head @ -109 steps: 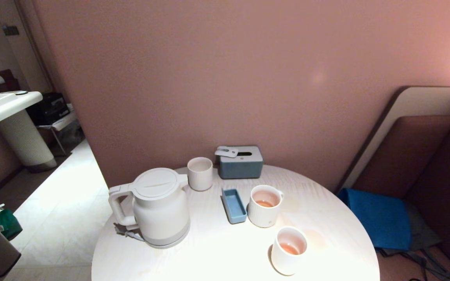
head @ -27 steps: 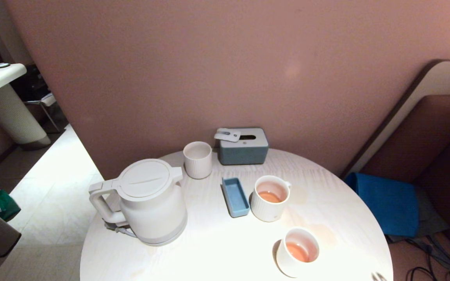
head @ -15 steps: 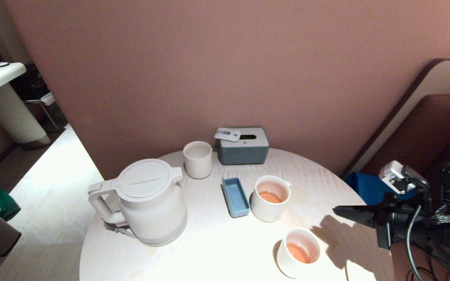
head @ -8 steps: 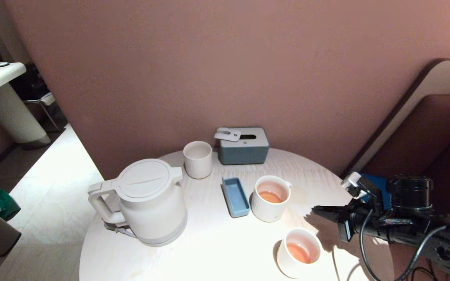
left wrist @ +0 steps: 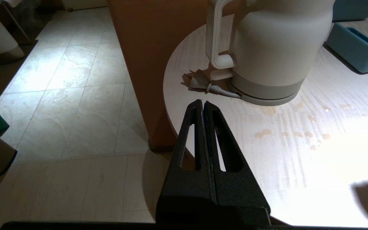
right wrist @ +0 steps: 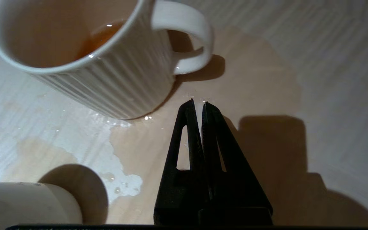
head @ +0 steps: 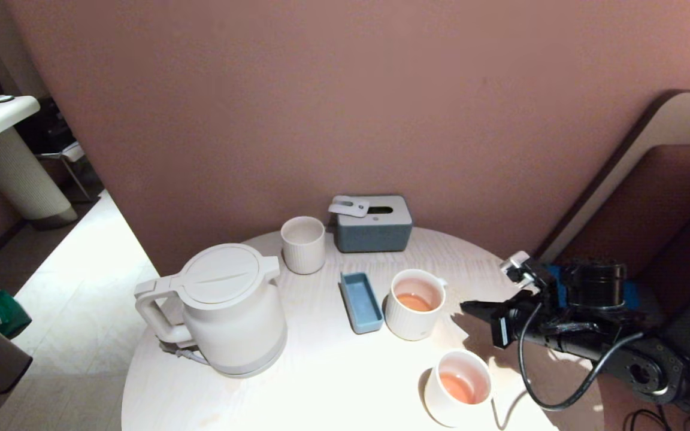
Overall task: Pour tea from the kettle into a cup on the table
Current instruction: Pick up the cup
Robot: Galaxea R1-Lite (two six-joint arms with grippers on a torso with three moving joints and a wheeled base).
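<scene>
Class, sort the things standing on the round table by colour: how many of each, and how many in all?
White: 4 – kettle, tumbler, ribbed mug, smooth cup
Blue: 2 – tissue box, small tray
Total: 6

Warm dim light, with overhead glare washing out the table (head: pixel 333 383) front and hard-edged shadows beside the cups.
</scene>
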